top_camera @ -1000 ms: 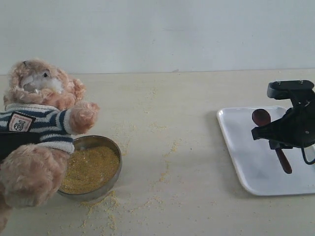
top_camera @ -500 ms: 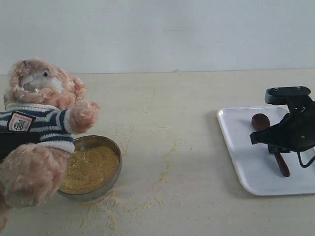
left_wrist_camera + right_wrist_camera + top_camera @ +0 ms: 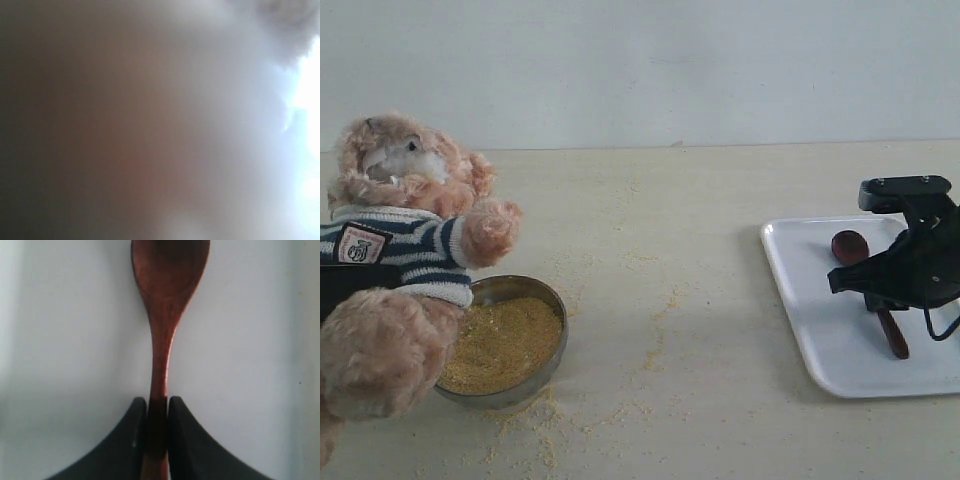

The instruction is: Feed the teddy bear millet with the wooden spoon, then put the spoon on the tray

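Observation:
The teddy bear [image 3: 405, 230] leans over the metal bowl [image 3: 552, 300] of millet [image 3: 500, 340] at the left. A dark part of my left gripper [image 3: 345, 285] crosses the bear's waist and presses into the plush. The left wrist view is only a close blur. At the right, the wooden spoon [image 3: 850, 246] lies on the white tray [image 3: 820, 330]. My right gripper [image 3: 880, 300] stands low over its handle. In the right wrist view the spoon [image 3: 167, 300] points away over the tray [image 3: 75, 340], its handle lying between the two black fingers of the gripper [image 3: 158, 402].
Loose millet grains [image 3: 545, 420] are scattered on the tan table [image 3: 700, 400] in front of the bowl and in a trail [image 3: 660, 330] toward the middle. A pale wall [image 3: 640, 70] closes the back. The tray's right end runs out of the picture.
My right gripper has come down with the spoon, which now lies flat on the tray. The teddy bear has shifted slightly at the left.

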Controlling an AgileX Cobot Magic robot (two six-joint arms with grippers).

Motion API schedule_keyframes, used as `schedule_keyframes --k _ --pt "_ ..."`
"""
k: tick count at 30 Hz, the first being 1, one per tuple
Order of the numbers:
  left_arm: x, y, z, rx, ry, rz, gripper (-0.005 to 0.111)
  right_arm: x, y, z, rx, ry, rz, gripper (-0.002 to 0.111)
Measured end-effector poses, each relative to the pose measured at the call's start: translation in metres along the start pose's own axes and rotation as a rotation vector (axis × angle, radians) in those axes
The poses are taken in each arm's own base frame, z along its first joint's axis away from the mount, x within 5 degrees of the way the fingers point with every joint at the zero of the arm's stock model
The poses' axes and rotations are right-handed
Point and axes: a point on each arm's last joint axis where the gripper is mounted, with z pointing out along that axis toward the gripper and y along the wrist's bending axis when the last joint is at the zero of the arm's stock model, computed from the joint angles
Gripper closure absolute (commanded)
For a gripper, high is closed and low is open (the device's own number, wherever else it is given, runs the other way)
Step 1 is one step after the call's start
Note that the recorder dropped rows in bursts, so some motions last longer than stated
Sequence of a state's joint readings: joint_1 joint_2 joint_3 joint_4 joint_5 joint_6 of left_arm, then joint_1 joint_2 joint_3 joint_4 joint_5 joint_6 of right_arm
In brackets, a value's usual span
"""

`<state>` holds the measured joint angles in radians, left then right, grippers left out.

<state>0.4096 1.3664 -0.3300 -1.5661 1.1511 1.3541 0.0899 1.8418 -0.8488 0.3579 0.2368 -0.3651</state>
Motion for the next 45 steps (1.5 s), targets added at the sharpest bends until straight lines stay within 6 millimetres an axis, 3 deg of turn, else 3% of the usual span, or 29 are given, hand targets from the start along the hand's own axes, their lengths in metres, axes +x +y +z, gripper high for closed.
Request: schedule_keyframes --k 12,15,20,22,26,32,35,38,41,45 --pt "0.0 0.0 0.0 0.0 0.0 0.003 0.102 0.001 0.0 0.002 -0.001 0.006 0.001 0.085" --pt "0.0 0.0 0.0 0.0 0.0 0.008 0.102 -0.003 0.001 -0.006 -0.001 -0.018 -0.002 0.085" --pt "0.0 0.0 0.0 0.0 0.0 0.016 0.102 -0.015 0.004 -0.042 -0.008 -0.118 -0.005 0.088" --pt "0.0 0.0 0.0 0.0 0.0 0.018 0.102 -0.019 0.007 -0.064 -0.018 -0.165 0.011 0.107" --pt "0.001 0.0 0.0 -0.002 0.009 0.027 0.102 -0.025 0.011 -0.107 -0.026 -0.28 0.008 0.108" --pt "0.001 0.0 0.0 -0.002 0.009 0.05 0.102 -0.023 0.014 -0.143 -0.034 -0.375 0.003 0.108" --pt "0.001 0.0 0.0 -0.002 0.011 0.06 0.102 -0.005 0.013 -0.161 -0.015 -0.48 0.046 0.108" --pt "0.001 0.0 0.0 -0.003 0.016 0.066 0.102 0.035 0.01 -0.175 -0.01 -0.62 0.178 0.108" --pt "-0.002 0.0 0.0 -0.003 0.016 0.082 0.102 0.061 0.01 -0.19 -0.021 -0.724 0.231 0.108" --pt "-0.024 -0.009 -0.001 0.008 -0.018 0.076 0.102 0.091 0.018 -0.248 -0.038 -0.945 0.129 0.108"
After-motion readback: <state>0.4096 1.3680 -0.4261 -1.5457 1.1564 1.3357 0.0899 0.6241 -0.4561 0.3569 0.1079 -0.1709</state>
